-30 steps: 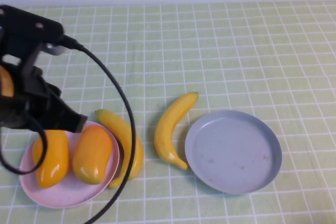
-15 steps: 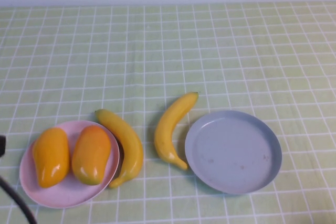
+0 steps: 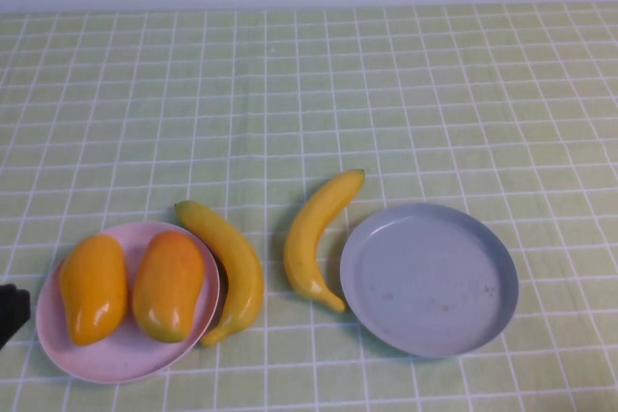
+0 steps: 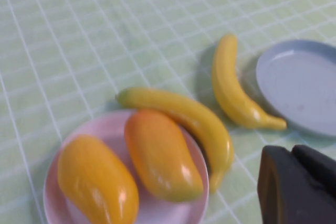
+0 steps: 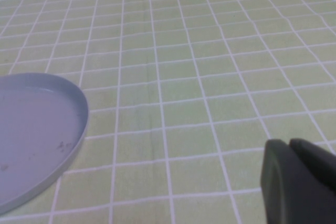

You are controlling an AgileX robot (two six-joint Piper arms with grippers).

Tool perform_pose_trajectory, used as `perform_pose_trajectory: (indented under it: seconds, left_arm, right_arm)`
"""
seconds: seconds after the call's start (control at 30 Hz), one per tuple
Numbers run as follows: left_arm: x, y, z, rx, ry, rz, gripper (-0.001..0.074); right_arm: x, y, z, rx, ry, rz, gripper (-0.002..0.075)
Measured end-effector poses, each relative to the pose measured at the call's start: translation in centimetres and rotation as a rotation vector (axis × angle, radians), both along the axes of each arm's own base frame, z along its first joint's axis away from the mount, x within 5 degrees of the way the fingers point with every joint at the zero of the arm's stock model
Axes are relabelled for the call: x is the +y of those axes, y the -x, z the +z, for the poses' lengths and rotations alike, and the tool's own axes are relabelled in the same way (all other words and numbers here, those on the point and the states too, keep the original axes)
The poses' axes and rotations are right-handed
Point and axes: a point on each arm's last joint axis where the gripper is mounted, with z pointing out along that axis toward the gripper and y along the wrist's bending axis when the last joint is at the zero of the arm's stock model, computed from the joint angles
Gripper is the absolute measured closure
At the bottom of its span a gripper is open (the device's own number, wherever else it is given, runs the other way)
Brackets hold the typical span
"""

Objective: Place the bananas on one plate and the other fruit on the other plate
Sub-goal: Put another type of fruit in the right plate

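Two orange-yellow mangoes (image 3: 93,288) (image 3: 169,284) lie side by side on the pale pink plate (image 3: 126,359) at the front left. Two yellow bananas (image 3: 230,267) (image 3: 314,238) lie on the cloth between the plates; the left one touches the pink plate's rim. The grey-blue plate (image 3: 430,279) sits empty at the front right. In the left wrist view, my left gripper (image 4: 292,153) is shut and empty, hanging off to the side of the mangoes (image 4: 160,156) and bananas (image 4: 233,90). In the right wrist view, my right gripper (image 5: 289,148) is shut and empty, beside the grey-blue plate (image 5: 37,135).
A green checked cloth (image 3: 319,94) covers the table. A black bit of the left arm (image 3: 10,311) shows at the left edge of the high view, beside the pink plate. A pale wall runs along the back.
My left arm, which hung over the pink plate, has drawn back to the left and almost out of the high view. The fruit and plates have not moved.
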Motion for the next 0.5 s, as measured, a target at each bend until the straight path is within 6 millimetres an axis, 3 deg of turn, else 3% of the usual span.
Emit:
perform_pose_trajectory:
  seconds: [0.1,0.2,0.5]
  left_arm:
    - [-0.5,-0.6,-0.5,-0.116,0.012,-0.036,0.0731]
    - [-0.7,-1.0,-2.5,-0.207,0.025,-0.034,0.0731]
    - [2.1,0.2,-9.0,-0.46,0.123,0.279,0.0731]
  right_arm:
    - [0.0,0.0,0.0,0.0,0.0,0.0,0.0743]
    - [0.0,0.0,0.0,0.0,0.0,0.0,0.0743]
    - [0.0,0.0,0.0,0.0,-0.002,0.0,0.0743]
